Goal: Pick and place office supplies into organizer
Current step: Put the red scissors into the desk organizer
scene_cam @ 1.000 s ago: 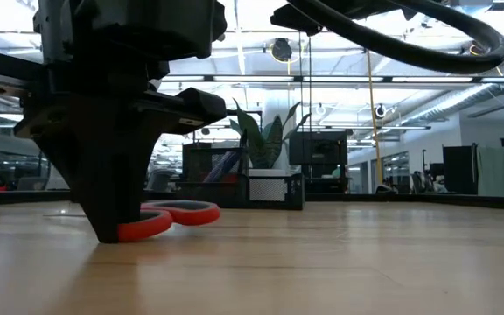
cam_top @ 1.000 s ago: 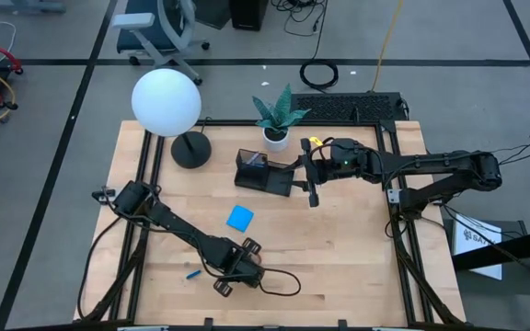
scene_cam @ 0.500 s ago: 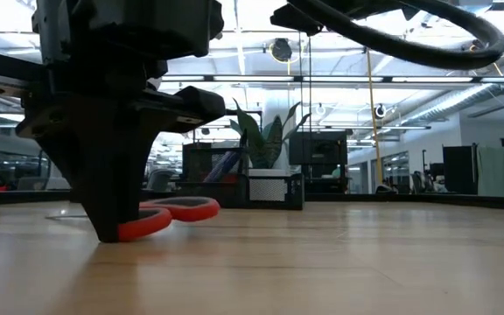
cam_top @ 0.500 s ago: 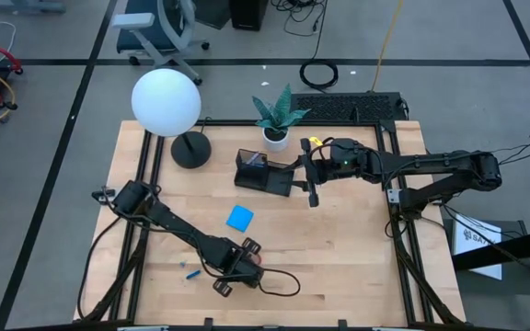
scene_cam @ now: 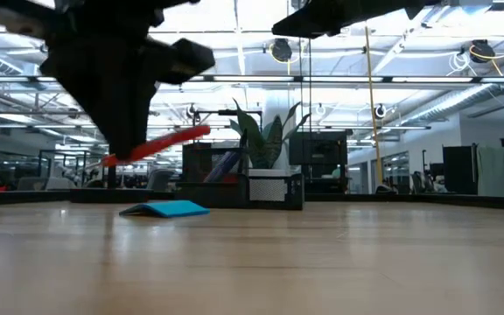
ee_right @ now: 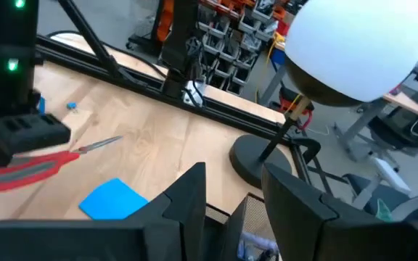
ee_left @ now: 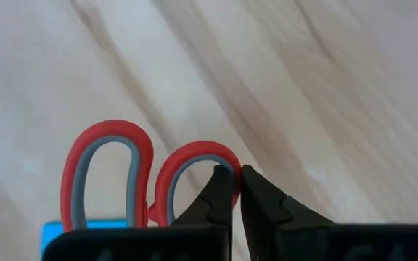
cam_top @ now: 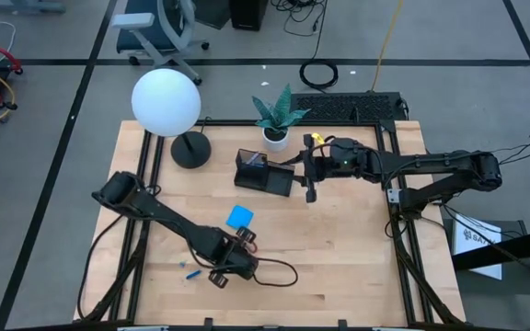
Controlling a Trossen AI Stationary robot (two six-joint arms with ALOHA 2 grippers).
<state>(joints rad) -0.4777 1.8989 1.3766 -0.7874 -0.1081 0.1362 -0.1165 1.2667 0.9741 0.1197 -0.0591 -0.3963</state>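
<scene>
The left gripper [cam_top: 237, 260] is above the near part of the wooden table [cam_top: 339, 267], a little left of the middle. Its fingers are closed tight on the red-handled scissors [ee_left: 147, 170], pinching the rim of one handle loop. In the low view the scissors [scene_cam: 156, 144] hang clear of the table top, tilted, with the far end higher. In the right wrist view the metal blades point away from the gripper.

The bright blue square note pad [cam_top: 240, 217] lies flat on the table, just beyond the left gripper toward the far side, and apart from it. A tiny blue piece [cam_top: 192, 274] lies on the table near the front edge, to the left of the left gripper.

The black desk organizer [cam_top: 263, 173] stands on the far half of the table, near the middle. Some thin things stand in its taller compartment, but I cannot tell which they are. The right gripper [cam_top: 310, 178] is just to the right of the organizer, high over the table. Its fingers [ee_right: 187, 192] are partly apart, and I see nothing between them.

Behind the organizer stands a white plant pot [cam_top: 276, 138] with a green plant. To the left of it stands a lamp with a round white globe [cam_top: 166, 102] and a round black base [cam_top: 190, 151].
</scene>
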